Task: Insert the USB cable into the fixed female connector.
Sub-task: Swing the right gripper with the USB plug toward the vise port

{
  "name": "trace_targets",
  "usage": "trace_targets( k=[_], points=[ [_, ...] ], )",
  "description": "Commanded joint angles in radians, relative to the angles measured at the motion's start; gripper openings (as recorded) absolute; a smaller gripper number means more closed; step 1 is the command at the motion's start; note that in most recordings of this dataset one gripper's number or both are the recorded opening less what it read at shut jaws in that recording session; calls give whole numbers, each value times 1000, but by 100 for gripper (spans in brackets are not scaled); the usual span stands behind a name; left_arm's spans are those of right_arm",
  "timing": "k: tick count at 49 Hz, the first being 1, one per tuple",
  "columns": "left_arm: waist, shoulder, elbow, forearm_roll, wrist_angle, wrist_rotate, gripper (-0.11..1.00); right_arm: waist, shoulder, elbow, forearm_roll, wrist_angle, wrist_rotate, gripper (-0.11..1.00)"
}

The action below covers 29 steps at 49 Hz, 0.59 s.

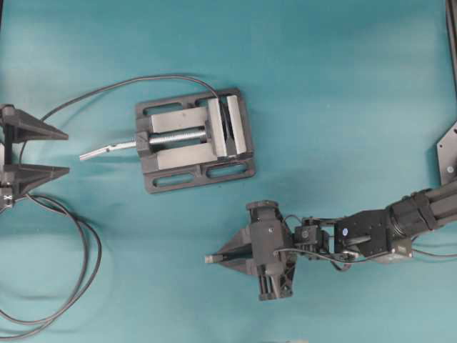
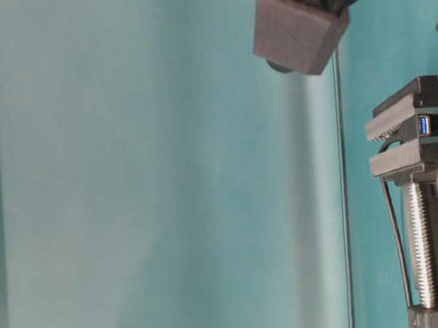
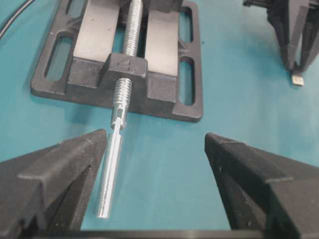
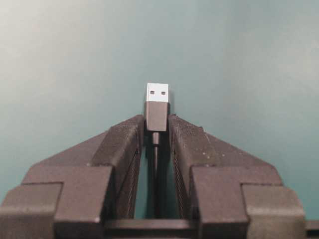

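Observation:
My right gripper point(image 1: 220, 258) is shut on the USB cable's black plug point(image 1: 210, 259), below and to the right of the vise, with the metal tip pointing left. In the right wrist view the plug point(image 4: 157, 107) sticks out past the closed fingertips point(image 4: 134, 130), and the thin cable runs back between them. The fixed female connector point(image 2: 423, 125), black with a blue insert, is clamped between the vise jaws; in the overhead view it sits in the jaw gap point(image 1: 223, 125). My left gripper point(image 1: 68, 152) is open and empty at the left edge, facing the vise handle point(image 3: 112, 169).
The grey metal vise point(image 1: 193, 139) stands mid-table with its screw handle pointing left. The thick black cable point(image 1: 78, 286) runs from the vise top to the left and loops at the bottom left. A dark arm part point(image 2: 296, 29) hangs at the top of the table-level view.

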Motion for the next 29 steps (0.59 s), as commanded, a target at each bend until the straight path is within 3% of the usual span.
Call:
trace_targets(
  k=[1,13,29],
  points=[
    [3,5,-11,3,-5,-8,97,8,-32,-14,118,-44,-40,20],
    [3,5,-11,5,-3,-8,97,66,0,-34,463,-195,-207,20],
    [3,5,-11,3,-5,-8,97,127,44,-117,788,-437,-370,20]
  ],
)
